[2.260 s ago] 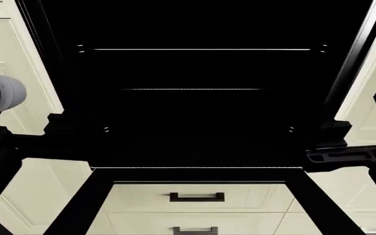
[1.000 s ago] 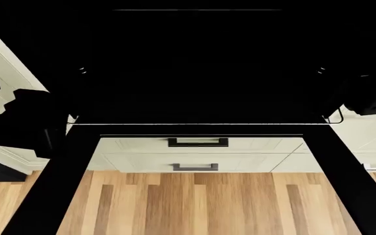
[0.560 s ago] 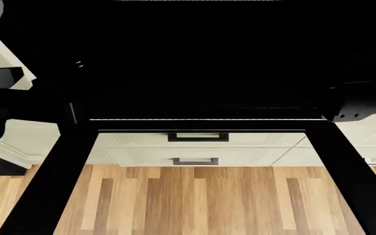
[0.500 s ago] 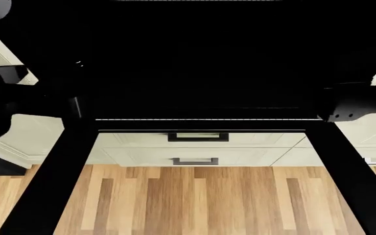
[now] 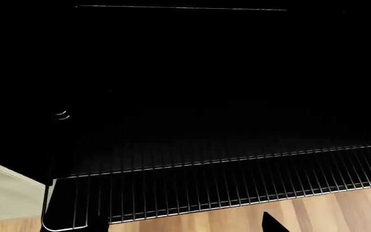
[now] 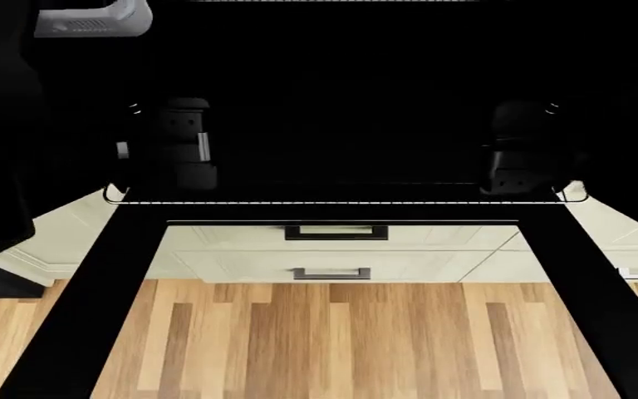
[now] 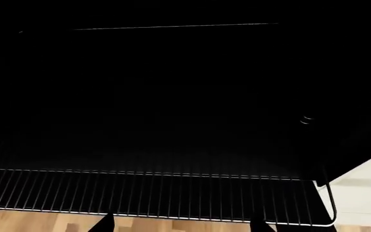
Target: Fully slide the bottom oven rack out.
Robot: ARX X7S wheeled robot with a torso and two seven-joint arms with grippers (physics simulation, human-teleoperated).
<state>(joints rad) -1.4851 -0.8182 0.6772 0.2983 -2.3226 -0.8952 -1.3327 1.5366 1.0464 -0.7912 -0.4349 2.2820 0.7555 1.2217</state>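
The oven (image 6: 331,100) is an all-black cavity with its door let down. The bottom oven rack (image 6: 341,202) shows as a bright wire front edge across the cavity mouth, both rounded corners in sight. Its grid fills the lower part of the left wrist view (image 5: 224,179) and of the right wrist view (image 7: 153,193). My left gripper (image 6: 180,154) hovers over the rack's front left end, my right gripper (image 6: 518,162) over its front right end. In the wrist views the left gripper (image 5: 185,229) and the right gripper (image 7: 182,227) have fingertips spread wide just off the rack's front bar, holding nothing.
The open oven door's black frame (image 6: 86,316) runs toward me on both sides. Through it show cream drawers with black handles (image 6: 336,237) and wooden floor (image 6: 331,341). A higher rack is a thin bright line (image 7: 172,26). Cream cabinet panels (image 6: 64,241) flank the oven.
Both grippers have moved in from the cavity's sides to over the rack's front ends, uncovering its corners. Earlier the view dropped from the cavity to the door and floor.
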